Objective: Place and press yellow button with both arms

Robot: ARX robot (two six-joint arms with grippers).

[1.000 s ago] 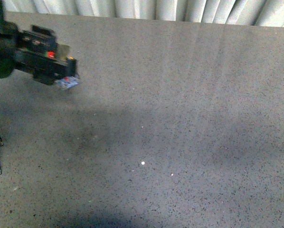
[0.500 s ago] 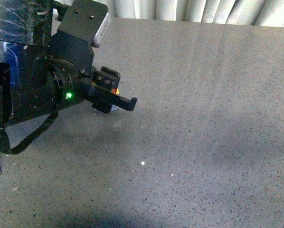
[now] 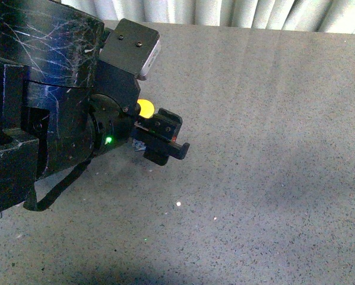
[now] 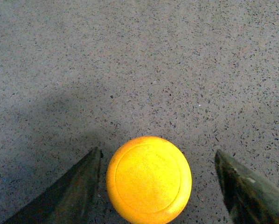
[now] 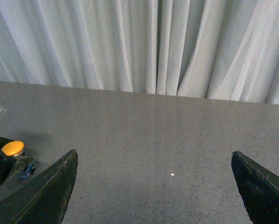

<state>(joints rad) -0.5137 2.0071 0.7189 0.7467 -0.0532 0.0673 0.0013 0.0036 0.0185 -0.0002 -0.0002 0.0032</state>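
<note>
- One yellow button (image 3: pixel 145 108) in play. In your front view its round cap and part of its blue base peek out, tucked against the left arm (image 3: pixel 47 89), left of the table's middle.
- One table (image 3: pixel 272 148), grey and speckled, with one pale curtain (image 5: pixel 130 42) hanging along its far edge.
- Look through the left wrist view: the yellow cap (image 4: pixel 149 179) faces the camera head-on, a single clean disc that hides the body and base beneath it.
- The left gripper (image 4: pixel 158 151) shows two fingers, one on each side of the cap (image 4: pixel 74 191). They are parted about three-quarters of the way. One finger sits just beside the cap's edge, and bare table shows between the cap and the other.
- So that claw straddles the button without pinching the cap. You cannot tell whether it touches anything lower down, or whether the base is on the table.
- One green light (image 3: pixel 109 140) glows on the left arm, and one black cable (image 3: pixel 56 190) loops under it.
- The right gripper (image 5: pixel 153 153) has two fingers (image 5: pixel 46 191) spread wide, with nothing between them but table.
- From the right wrist view the button (image 5: pixel 12 148) is a small yellow dot, well apart from the right claw.
- Two white specks (image 3: pixel 178 204) lie on the table near the front of your view.
</note>
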